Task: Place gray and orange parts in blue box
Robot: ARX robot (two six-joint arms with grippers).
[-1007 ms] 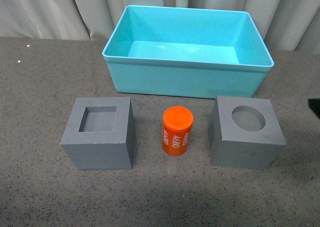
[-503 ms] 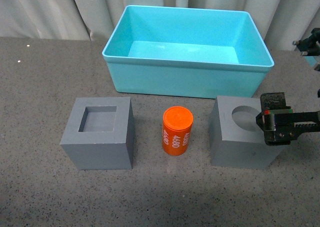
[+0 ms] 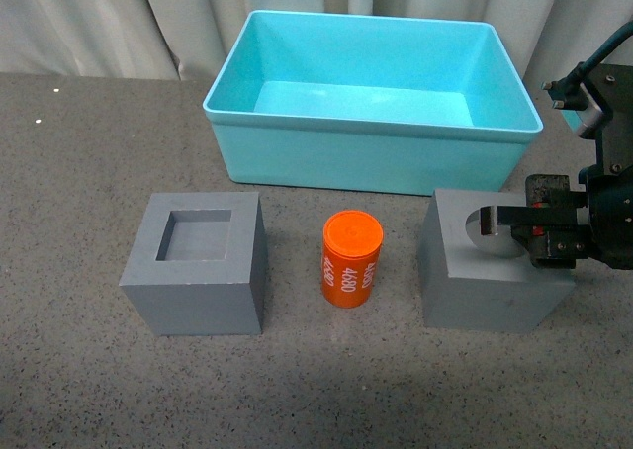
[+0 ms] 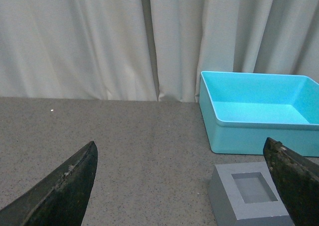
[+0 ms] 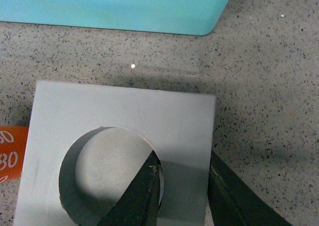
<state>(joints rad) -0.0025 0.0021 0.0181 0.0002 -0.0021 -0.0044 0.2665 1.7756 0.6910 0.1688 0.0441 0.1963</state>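
The light-turquoise bin (image 3: 371, 128) stands at the back centre. The gray cube with the square recess (image 3: 198, 263) sits front left; it also shows in the left wrist view (image 4: 251, 193). The orange cylinder (image 3: 351, 259) with white digits stands upright in the middle. My right gripper (image 3: 524, 233) is shut on the right wall of the gray cube with the round recess (image 3: 485, 276), one finger inside the recess, one outside (image 5: 182, 178). The cube rests on the table. My left gripper (image 4: 182, 178) is open and empty, off the front view.
The table is dark speckled gray (image 3: 79, 172). Pale curtains (image 3: 99, 14) hang behind it. The bin's front wall is a short gap behind both cubes and the cylinder. An edge of the orange cylinder shows in the right wrist view (image 5: 10, 154).
My right arm came in from the right and closed over the right wall of the round-recess cube. The cube has shifted slightly. The other parts have not moved.
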